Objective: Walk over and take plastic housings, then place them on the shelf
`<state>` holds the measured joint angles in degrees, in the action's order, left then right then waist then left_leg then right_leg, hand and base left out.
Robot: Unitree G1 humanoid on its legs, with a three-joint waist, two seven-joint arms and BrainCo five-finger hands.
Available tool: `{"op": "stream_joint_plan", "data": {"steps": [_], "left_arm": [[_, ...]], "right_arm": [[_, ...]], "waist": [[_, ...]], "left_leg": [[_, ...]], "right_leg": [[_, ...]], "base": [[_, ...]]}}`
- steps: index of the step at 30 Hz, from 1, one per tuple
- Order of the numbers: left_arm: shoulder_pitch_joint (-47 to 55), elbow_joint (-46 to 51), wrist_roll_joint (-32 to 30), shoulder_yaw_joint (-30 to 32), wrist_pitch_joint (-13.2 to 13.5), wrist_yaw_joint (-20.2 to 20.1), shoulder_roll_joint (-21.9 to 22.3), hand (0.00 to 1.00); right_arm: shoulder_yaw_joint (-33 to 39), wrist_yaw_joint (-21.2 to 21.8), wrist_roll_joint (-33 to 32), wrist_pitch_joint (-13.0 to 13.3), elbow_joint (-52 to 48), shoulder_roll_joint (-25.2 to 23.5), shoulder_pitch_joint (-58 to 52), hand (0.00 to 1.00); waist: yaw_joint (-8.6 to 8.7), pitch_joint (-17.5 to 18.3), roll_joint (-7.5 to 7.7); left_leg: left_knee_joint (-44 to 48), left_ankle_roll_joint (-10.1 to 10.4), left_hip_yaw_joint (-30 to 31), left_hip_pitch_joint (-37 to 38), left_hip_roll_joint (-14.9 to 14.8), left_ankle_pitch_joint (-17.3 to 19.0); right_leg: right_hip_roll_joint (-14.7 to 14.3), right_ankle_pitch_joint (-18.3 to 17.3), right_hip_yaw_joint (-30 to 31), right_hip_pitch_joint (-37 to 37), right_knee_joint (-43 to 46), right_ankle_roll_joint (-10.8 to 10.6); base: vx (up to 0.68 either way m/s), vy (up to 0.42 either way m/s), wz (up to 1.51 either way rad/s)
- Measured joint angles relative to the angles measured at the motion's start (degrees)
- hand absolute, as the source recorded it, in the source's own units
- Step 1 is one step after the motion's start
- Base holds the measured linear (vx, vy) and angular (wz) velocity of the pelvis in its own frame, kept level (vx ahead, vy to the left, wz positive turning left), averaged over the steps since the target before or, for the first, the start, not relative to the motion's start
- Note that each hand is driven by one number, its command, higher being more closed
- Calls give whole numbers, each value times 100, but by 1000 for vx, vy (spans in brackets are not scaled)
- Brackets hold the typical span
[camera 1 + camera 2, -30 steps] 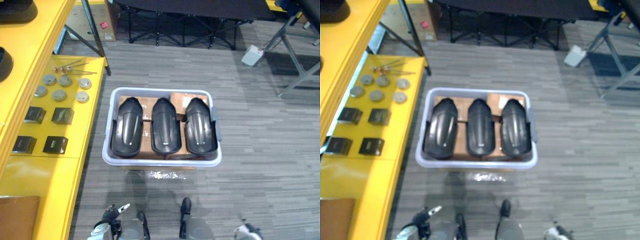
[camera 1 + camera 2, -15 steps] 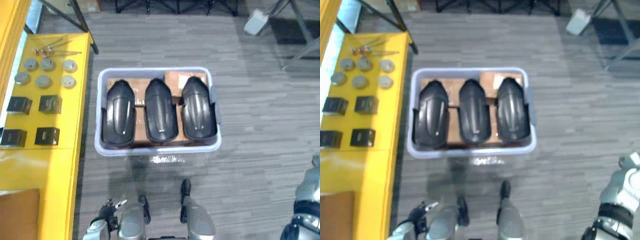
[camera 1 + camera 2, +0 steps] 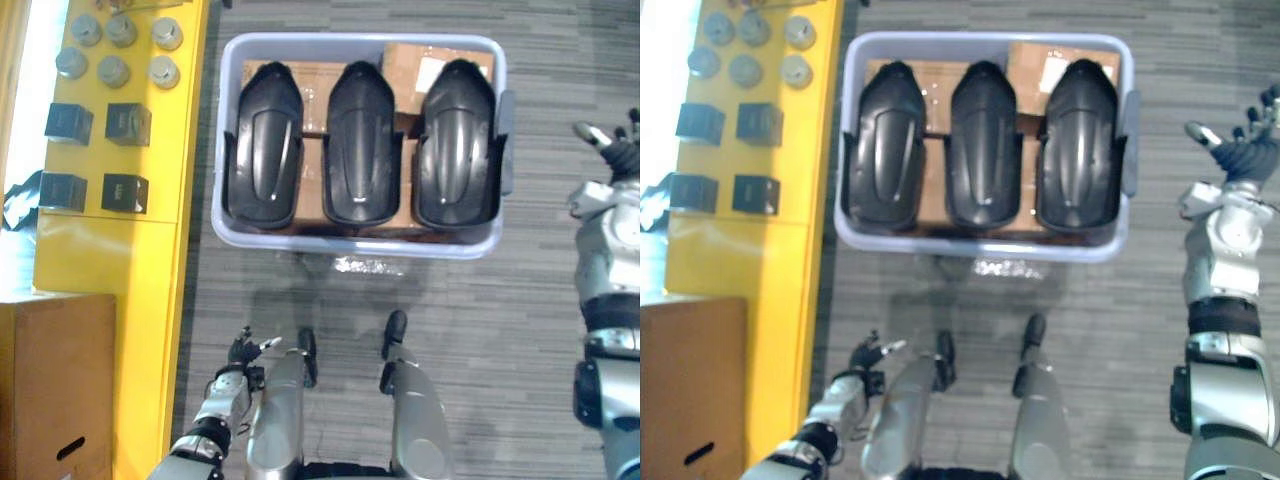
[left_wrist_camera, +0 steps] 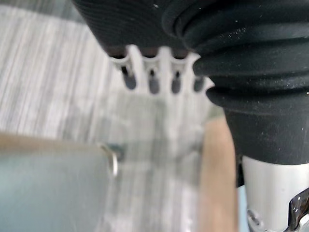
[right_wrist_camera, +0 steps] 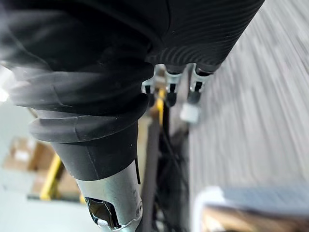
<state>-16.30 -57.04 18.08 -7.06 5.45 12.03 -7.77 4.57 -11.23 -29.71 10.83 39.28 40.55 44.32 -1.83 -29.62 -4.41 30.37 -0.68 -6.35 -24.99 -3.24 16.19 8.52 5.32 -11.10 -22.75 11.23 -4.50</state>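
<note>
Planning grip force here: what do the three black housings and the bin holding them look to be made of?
The housings look like moulded black plastic, semi-gloss: light streaks run along their curved ridges. The bin looks like pale grey plastic, matte, with a rounded moulded rim. Neither is certain from looks.

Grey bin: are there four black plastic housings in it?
No, the grey bin holds three black plastic housings side by side, lying on brown cardboard boxes.
</note>
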Motion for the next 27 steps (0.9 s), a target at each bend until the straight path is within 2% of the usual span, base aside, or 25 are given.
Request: {"op": "stream_joint_plan", "data": {"steps": [5, 13, 20, 22, 24, 27], "left_arm": [[13, -81, -20, 1, 85, 328, 192, 0], [33, -168, -36, -15, 320, 412, 210, 0], [35, -161, 167, -101, 447, 78, 271, 0], [35, -161, 193, -112, 445, 9, 376, 0], [68, -160, 213, -304, 445, -9, 433, 0], [74, -161, 215, -311, 441, -4, 407, 0]], "right_arm": [[-252, -11, 27, -383, 164, -21, 5, 0], [-381, 17, 133, -958, 593, -153, 67, 0], [-379, 137, 259, -1073, 928, -170, 210, 0], [-382, 150, 357, -1075, 983, -167, 254, 0], [-383, 158, 365, -1070, 1153, -166, 415, 0], [-382, 158, 473, -1069, 1165, -106, 542, 0]], "waist": [[-57, 0, -3], [-60, 10, -19], [-58, 19, -50], [-71, 11, -145], [-79, 16, -305], [-111, 47, -373]], "left_leg": [[-92, 5, 67, -29, 39, -88], [-202, 30, 91, -126, 86, -218], [-393, 41, 172, -118, 186, -414], [-390, 41, 236, -137, 190, -415], [-388, 28, 268, -160, 215, -422], [-380, 21, 247, -253, 225, -426]], "right_leg": [[40, 1, -30, -36, 22, 1], [76, 25, -48, -163, 32, 4], [164, 18, -173, -164, 32, 14], [188, 14, -223, -162, 58, 19], [235, 3, -279, -175, 119, 26], [261, -3, -263, -326, 227, 34]], "base": [[-52, -17, 9], [-23, -6, 3], [2, -5, 11], [-13, 10, 15], [-26, 32, 14], [-39, 17, 0]]}}
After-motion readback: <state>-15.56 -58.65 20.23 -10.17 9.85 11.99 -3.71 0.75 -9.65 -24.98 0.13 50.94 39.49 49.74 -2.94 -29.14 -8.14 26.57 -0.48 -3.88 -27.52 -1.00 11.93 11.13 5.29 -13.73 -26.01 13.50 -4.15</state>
